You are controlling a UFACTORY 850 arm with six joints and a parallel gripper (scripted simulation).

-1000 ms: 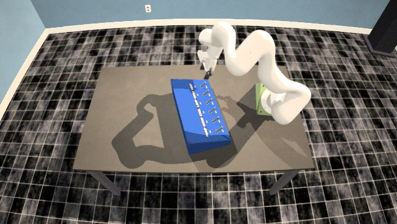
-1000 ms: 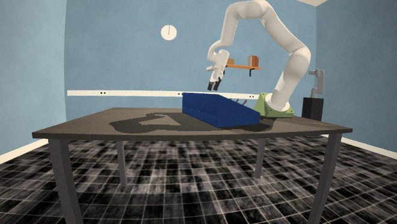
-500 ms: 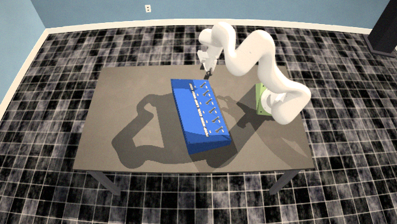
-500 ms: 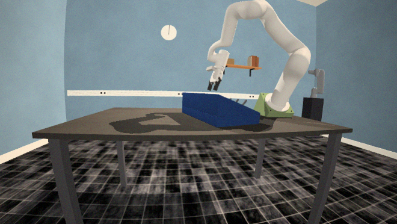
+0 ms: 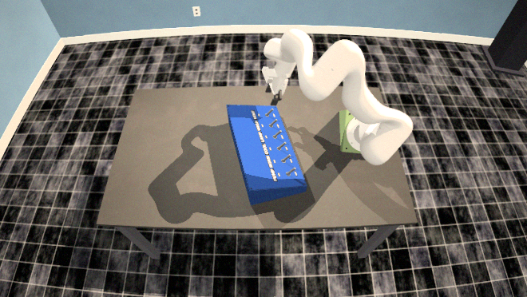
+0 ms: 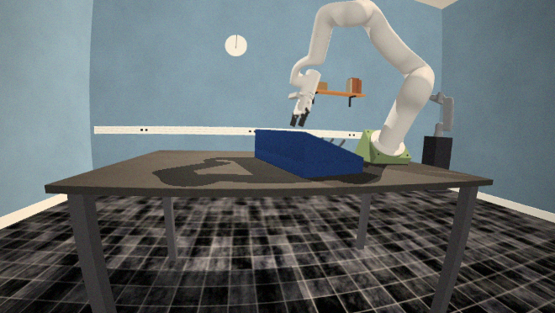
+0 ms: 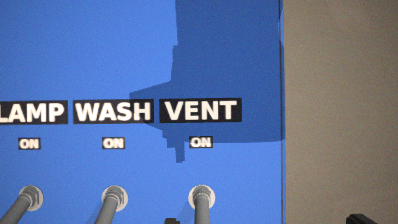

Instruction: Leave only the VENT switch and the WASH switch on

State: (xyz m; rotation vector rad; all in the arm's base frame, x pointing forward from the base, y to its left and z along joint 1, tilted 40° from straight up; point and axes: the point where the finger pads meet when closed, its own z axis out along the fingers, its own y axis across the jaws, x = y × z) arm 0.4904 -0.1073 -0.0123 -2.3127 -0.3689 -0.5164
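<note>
A blue wedge-shaped console (image 5: 265, 149) lies at a slant on the brown table, with a row of several grey toggle switches along its right side. It also shows from behind in the exterior view (image 6: 307, 156). My gripper (image 5: 275, 97) (image 6: 299, 119) is open and empty, and hovers above the console's far end. In the wrist view I read LAMP (image 7: 32, 112), WASH (image 7: 113, 111) and VENT (image 7: 200, 110), each with an ON mark below. The VENT lever (image 7: 201, 204) and WASH lever (image 7: 111, 204) run off the bottom edge; I cannot tell their settings. My fingertips straddle the console's end edge.
The arm's green base (image 5: 348, 132) sits on the table to the right of the console. A black stand (image 6: 437, 151) is beyond the table's right end. Bare table top shows past the console's end (image 7: 340, 110).
</note>
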